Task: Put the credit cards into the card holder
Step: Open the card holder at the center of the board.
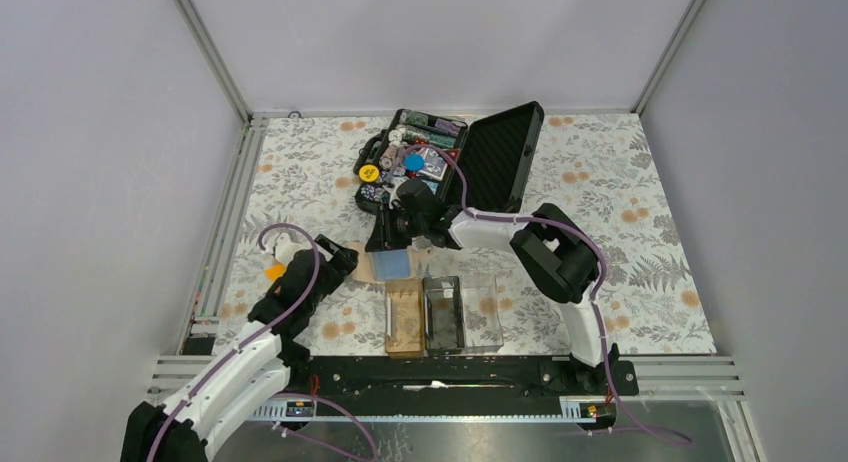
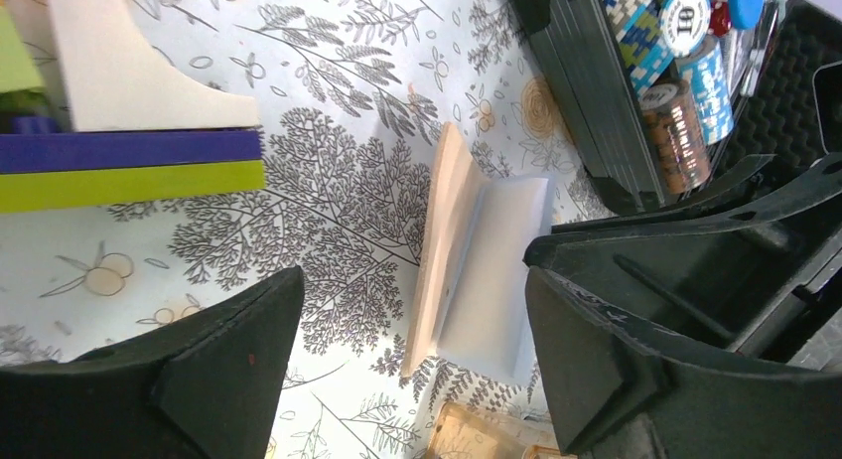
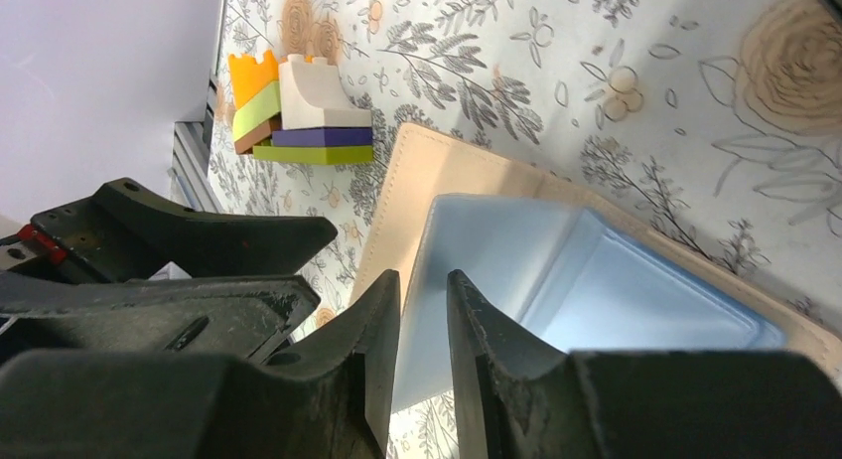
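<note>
I can make out pale blue plastic sleeves, but none of the credit cards. They sit near the middle of the table (image 1: 640,232), resting on a tan flat piece (image 3: 427,161) with a stitched border. That piece is a wallet. My right claw (image 3: 424,290) is closed down on the sleeves' far edge, with the plastic running through the narrow gap between the fingers. The near end of the sleeves looks to be lying on the tan piece or just above it.

I judge a credit card to be very light, thin and stiff enough to keep its shape, though it would bow if pressed. Its faces should be slick, so a shallow pinch could let it swivel. The safest hold is well in from a short edge, square across, which leaves the long free end to lead into a slot.

The card holder (image 1: 485,312) stands just in front of the wallet, by the middle of the near edge. Its brown, dark and clear compartments sit side by side. Being clear acrylic, it probably skids easily if nudged.

My left claw (image 2: 412,290) hangs just left of the tan piece, fingers spread wide and holding nothing. Behind the wallet, toward the far edge, lies the open chip case (image 1: 440,157). Toy blocks (image 3: 298,121) sit toward the left edge.
</note>
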Controlling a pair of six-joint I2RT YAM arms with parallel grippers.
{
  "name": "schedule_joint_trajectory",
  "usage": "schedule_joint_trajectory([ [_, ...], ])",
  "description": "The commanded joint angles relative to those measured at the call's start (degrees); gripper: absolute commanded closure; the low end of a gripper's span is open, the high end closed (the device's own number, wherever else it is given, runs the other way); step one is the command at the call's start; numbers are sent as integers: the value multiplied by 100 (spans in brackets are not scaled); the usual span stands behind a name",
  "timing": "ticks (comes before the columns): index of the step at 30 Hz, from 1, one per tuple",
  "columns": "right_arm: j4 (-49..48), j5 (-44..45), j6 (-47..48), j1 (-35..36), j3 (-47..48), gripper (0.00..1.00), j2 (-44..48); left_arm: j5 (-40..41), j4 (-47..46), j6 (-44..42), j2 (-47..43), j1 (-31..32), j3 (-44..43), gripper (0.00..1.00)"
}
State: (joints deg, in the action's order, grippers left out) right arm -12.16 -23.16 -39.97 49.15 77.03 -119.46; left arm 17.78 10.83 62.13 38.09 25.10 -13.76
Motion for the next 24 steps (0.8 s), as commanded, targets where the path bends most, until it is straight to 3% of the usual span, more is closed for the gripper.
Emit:
schedule_joint_trajectory([
  [1,107,239,69,183,424,69,-132,105,882,-297,-268,-201,-553,11],
  [5,190,351,86,289,599,67,-286,-270,1278,-557,-452,-527,-839,1],
  [10,363,452,175,406,808,64,-378,-562,1530,-812,-629,-793,-1145,1],
  [17,538,521,418,447,925,51,-141,-1027,1460,-1047,-502,-956,-1253,1],
  [24,672,562,570,440,1017,49,134,-1388,1301,-1085,-430,-1098,-1221,1],
])
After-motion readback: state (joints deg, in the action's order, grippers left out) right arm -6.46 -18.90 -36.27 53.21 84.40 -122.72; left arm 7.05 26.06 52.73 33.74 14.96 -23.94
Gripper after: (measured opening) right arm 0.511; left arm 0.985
